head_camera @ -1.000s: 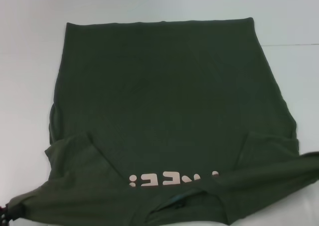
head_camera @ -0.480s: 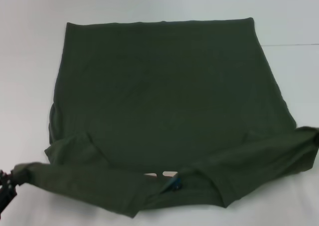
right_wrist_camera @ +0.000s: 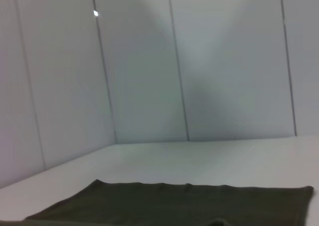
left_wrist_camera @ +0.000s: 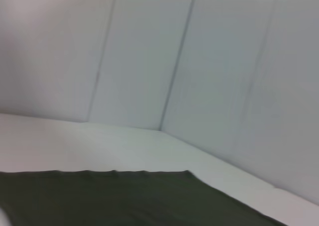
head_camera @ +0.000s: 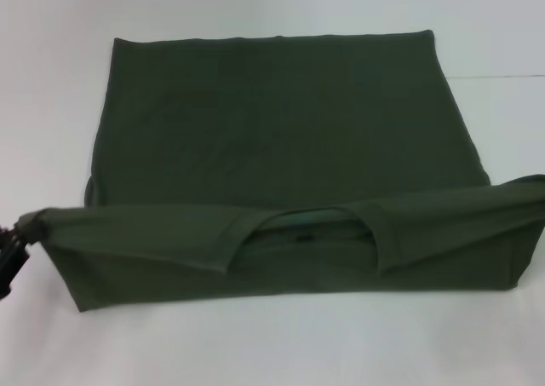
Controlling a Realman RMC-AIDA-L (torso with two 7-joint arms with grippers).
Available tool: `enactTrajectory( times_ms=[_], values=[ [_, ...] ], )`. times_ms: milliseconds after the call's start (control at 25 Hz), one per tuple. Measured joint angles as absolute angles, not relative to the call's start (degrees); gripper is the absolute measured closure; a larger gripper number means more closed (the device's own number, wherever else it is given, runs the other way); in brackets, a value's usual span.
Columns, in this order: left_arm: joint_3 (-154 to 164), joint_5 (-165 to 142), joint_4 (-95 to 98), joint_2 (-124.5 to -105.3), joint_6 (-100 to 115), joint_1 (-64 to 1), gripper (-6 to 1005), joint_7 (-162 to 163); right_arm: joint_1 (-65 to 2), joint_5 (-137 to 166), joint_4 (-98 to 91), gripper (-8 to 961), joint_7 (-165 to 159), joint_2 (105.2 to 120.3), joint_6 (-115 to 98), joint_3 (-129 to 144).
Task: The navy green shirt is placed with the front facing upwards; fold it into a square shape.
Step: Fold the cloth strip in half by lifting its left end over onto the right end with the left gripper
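Observation:
The navy green shirt lies on the white table, hem at the far side. Its near shoulder end is raised and stretched into a taut band across the view, with the neck opening at its middle. The cream lettering is hidden. My left gripper is at the left edge, shut on the bunched left corner of the band. The right corner runs to the view's right edge; my right gripper is out of view. The shirt's far part shows in the left wrist view and the right wrist view.
Bare white table surrounds the shirt on all sides. White wall panels stand behind the table's far edge; they also show in the right wrist view.
The shoulder end has been lifted and drawn away from me over the shirt's body. The lettering and the sleeves that lay flat are now covered by the raised band.

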State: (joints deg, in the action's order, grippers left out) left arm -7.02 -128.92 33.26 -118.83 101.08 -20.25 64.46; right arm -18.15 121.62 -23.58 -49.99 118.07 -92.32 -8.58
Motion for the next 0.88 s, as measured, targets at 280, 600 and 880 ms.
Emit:
enactTrajectory(
  times_ms=[280, 600, 880],
  values=[
    [-7.0, -128.7, 31.7, -119.21, 91.3, -25.6, 965, 66.5, -22.1, 122.2, -23.7, 919, -56.8, 117.61, -83.7, -5.7],
    [-6.6, -126.4, 30.0, -119.49, 80.3, -30.4, 964, 66.7, -28.7, 122.1, -23.1, 918, -60.3, 117.53, -73.3, -2.2],
    [-5.6, -126.1, 27.8, -119.47, 69.9, -35.2, 964, 66.2, -34.1, 121.8, -23.2, 918, -62.0, 117.56, -65.6, 0.7]
  ],
)
